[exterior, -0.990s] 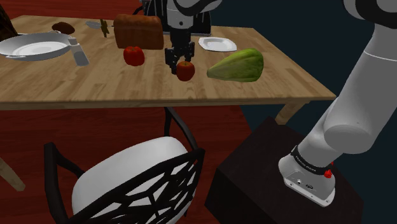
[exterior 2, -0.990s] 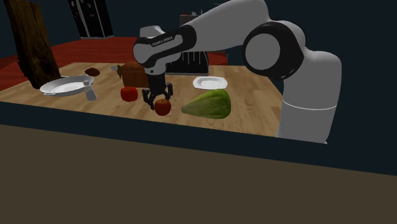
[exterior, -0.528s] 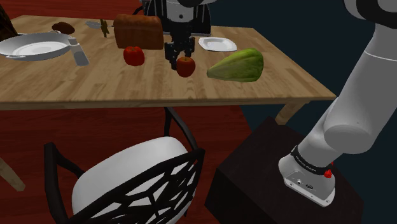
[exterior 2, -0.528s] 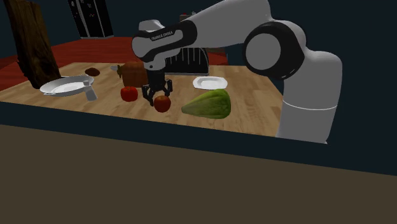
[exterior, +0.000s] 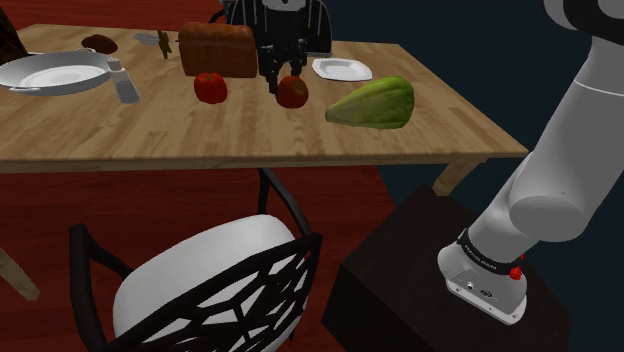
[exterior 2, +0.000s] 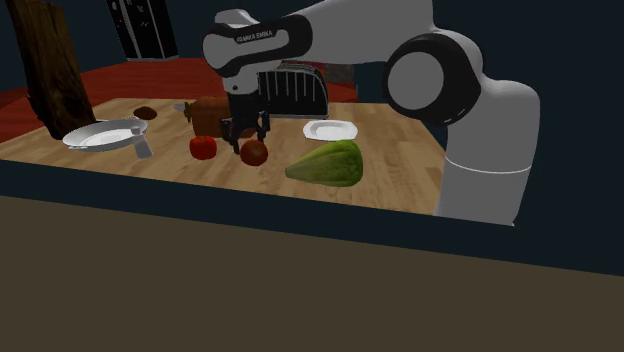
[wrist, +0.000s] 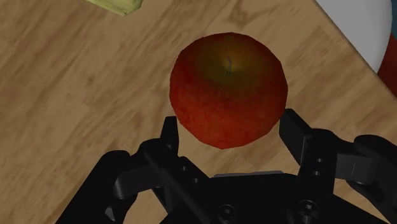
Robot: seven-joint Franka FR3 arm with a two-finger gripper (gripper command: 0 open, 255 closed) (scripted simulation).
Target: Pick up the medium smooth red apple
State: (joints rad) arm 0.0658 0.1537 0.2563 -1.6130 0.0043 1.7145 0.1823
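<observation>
A pale wooden desk (exterior: 120, 130) over a dark red floor carries everything here. At its far middle the black fingers (wrist: 296, 132) point down and clasp the red apple (wrist: 229, 89) — one on each flank, narrowed to the fruit's width, with no gap showing on either side. The apple sits squarely between them with its stem dimple turned up toward the hand. The grip therefore runs across the round girth, and the fruit has no long axis to line up with. In the shoulder view most of the apple hangs below the fingertips, so I judge the hold rather shallow, high on the fruit and not at its widest line. I cannot tell for sure whether the apple is clear of the wood or resting on it. The coming move, in my judgement, turns on that one relation — a straight rise should keep the fruit centred, while any sideways pull could roll it out. Outward from there, a second red fruit (exterior: 210, 87) lies near on the shoulder view's left. A brown loaf (exterior: 218, 48) stands just behind that fruit. A small white plate (exterior: 341, 68) lies a little beyond the apple, and a big green squash-like thing (exterior: 372, 103) lies to the right. A large white dish (exterior: 55, 72) sits well apart at the far left.
</observation>
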